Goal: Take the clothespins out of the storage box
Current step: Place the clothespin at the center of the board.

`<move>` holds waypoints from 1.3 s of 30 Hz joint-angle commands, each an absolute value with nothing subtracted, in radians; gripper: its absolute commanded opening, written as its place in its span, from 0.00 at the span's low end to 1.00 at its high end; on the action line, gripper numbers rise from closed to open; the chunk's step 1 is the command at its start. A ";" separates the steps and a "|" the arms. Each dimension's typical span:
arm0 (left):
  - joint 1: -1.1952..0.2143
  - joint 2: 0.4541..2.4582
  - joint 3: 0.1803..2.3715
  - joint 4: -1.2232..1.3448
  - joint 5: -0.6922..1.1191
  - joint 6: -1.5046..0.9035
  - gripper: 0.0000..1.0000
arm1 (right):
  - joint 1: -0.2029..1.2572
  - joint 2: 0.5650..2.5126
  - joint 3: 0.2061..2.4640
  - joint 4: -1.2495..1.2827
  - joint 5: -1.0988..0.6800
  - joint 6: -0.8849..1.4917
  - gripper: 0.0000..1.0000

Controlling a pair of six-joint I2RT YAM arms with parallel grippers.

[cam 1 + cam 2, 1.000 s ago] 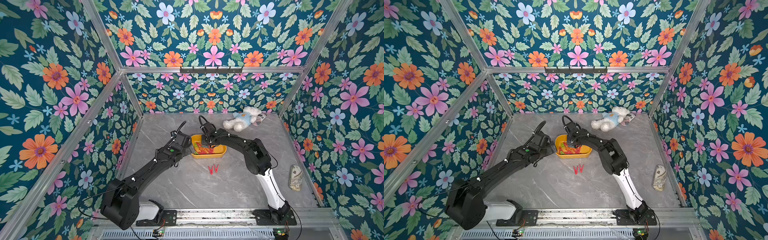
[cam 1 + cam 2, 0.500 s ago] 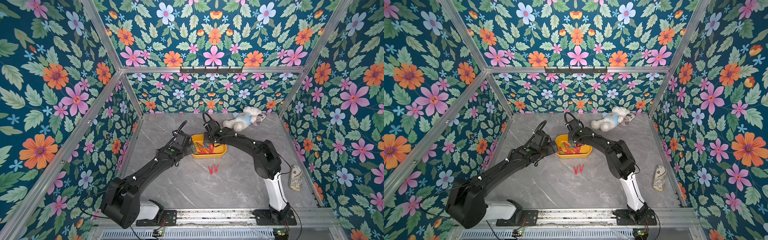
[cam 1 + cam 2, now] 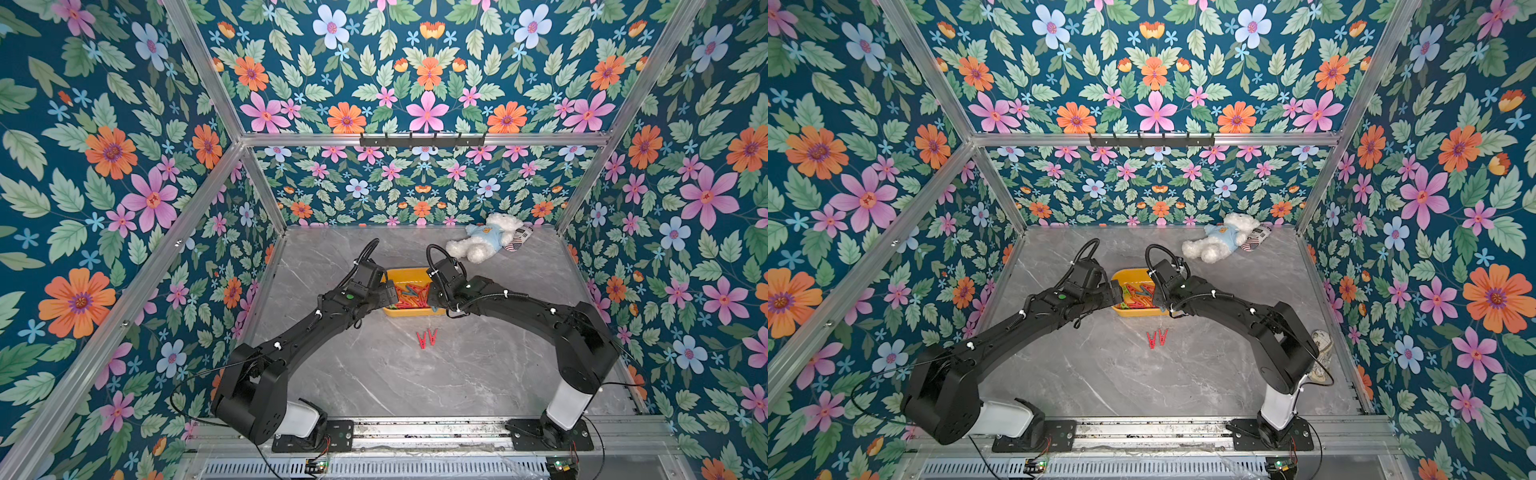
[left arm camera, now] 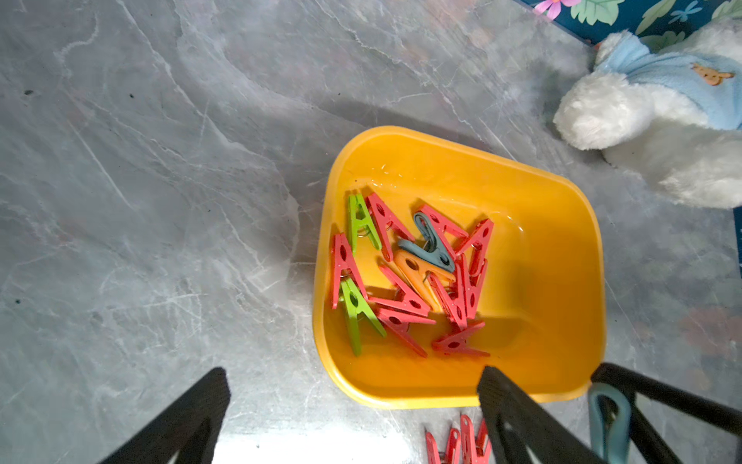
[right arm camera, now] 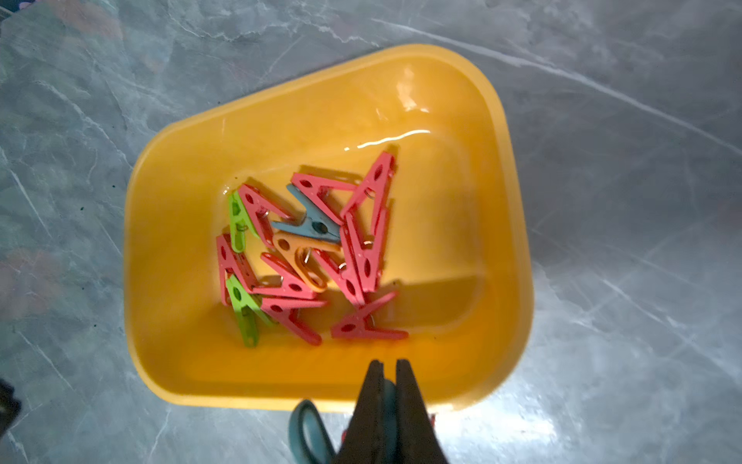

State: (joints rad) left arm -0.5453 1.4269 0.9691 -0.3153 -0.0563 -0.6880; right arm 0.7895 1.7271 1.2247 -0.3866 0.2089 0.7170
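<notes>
Many A-shaped clothespins (image 5: 299,257); glossy storage box (image 5: 200,361)

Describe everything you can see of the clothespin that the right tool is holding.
The grey-blue clothespin looks like smooth moulded plastic. The right tool is shut on it, so only a rounded, looped end shows beside the jaws, with a sliver between them. Its spring and tips are hidden. It sits by the rim of the yellow storage box, at the corner nearest the robot's right side. Nothing but the jaws visibly touches it.
</notes>
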 commanded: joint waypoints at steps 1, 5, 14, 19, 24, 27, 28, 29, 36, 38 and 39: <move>-0.545 1.442 0.981 -0.297 -0.026 -0.681 1.00 | 0.799 1.684 1.161 -0.376 0.245 0.790 0.03; -0.546 1.439 0.980 -0.297 -0.021 -0.675 1.00 | 0.811 1.621 1.056 -0.347 0.245 0.836 0.03; -0.546 1.434 0.979 -0.316 -0.008 -0.686 1.00 | 0.836 1.633 0.938 -0.277 0.227 0.897 0.03; -0.546 1.420 0.971 -0.319 -0.011 -0.690 1.00 | 0.836 1.688 0.934 -0.260 0.218 0.899 0.03; -0.546 1.414 0.965 -0.319 -0.007 -0.694 1.00 | 0.836 1.728 0.933 -0.252 0.211 0.900 0.03; -0.546 1.415 0.965 -0.323 -0.008 -0.693 1.00 | 0.837 1.740 0.931 -0.250 0.205 0.906 0.03; -0.546 1.414 0.965 -0.324 -0.007 -0.693 1.00 | 0.838 1.744 0.930 -0.249 0.204 0.907 0.03; -0.546 1.414 0.965 -0.324 -0.008 -0.693 1.00 | 0.838 1.744 0.931 -0.250 0.204 0.906 0.04; -0.546 1.421 0.963 -0.319 -0.002 -0.693 1.00 | 0.839 1.747 0.936 -0.261 0.205 0.907 0.14; -0.546 1.425 0.965 -0.318 0.000 -0.694 1.00 | 0.839 1.743 0.939 -0.267 0.204 0.905 0.19; -0.546 1.426 0.966 -0.318 0.000 -0.695 1.00 | 0.841 1.738 0.940 -0.271 0.205 0.904 0.21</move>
